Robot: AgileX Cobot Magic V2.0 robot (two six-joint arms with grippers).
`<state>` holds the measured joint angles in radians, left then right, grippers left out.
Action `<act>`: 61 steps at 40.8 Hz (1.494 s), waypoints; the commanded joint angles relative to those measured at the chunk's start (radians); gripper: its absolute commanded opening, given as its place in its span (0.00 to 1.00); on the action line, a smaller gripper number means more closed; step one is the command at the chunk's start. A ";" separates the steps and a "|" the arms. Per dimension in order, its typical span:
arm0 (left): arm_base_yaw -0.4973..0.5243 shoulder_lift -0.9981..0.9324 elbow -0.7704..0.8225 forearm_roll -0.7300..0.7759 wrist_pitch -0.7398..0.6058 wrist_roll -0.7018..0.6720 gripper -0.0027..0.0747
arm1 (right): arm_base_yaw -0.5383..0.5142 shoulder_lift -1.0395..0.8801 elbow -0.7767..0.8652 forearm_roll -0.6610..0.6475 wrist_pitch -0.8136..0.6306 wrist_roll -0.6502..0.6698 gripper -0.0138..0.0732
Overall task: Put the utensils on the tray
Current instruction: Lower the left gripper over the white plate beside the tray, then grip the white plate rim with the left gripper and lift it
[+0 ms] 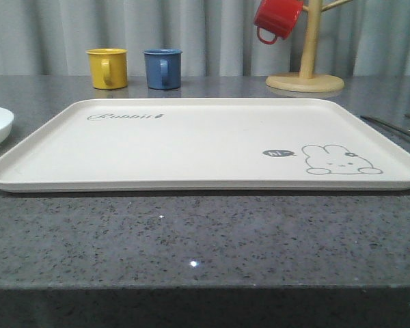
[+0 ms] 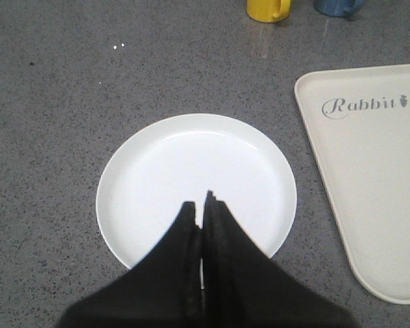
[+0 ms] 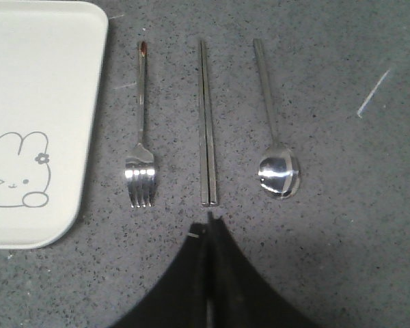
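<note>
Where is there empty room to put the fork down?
The whole tray is bare between its "Rabbit" writing and the bunny drawing. The white plate is bare too. It is crowded beside the tray, where fork, chopsticks and spoon lie close together.

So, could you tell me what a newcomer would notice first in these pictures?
Probably the large cream tray with its rabbit drawing, bare, mid-table. Next, the fork, chopsticks and spoon lined up on the counter beside its rabbit corner, with the shut right gripper above them. The red mug hangs on a wooden stand behind.
</note>
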<state>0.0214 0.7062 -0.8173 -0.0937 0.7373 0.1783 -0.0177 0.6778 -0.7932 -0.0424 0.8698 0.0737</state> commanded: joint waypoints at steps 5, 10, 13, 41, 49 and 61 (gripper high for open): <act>-0.005 0.041 -0.028 -0.008 -0.048 0.000 0.01 | -0.004 0.011 -0.034 -0.003 -0.052 -0.007 0.15; -0.005 0.048 -0.028 -0.006 -0.047 0.000 0.13 | -0.004 0.011 -0.034 -0.003 -0.051 -0.007 0.45; -0.005 0.048 -0.028 -0.004 -0.047 0.000 0.28 | -0.004 0.011 -0.034 -0.003 -0.052 -0.007 0.58; 0.006 0.302 -0.161 0.223 0.093 -0.054 0.64 | -0.004 0.011 -0.034 -0.003 -0.051 -0.007 0.65; 0.190 0.521 -0.295 0.114 0.189 -0.044 0.64 | -0.004 0.011 -0.034 -0.003 -0.051 -0.007 0.65; 0.409 0.744 -0.338 -0.390 0.166 0.266 0.64 | -0.004 0.011 -0.034 -0.003 -0.051 -0.007 0.65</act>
<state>0.4157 1.4423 -1.1201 -0.3666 0.9463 0.3949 -0.0177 0.6802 -0.7932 -0.0424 0.8742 0.0737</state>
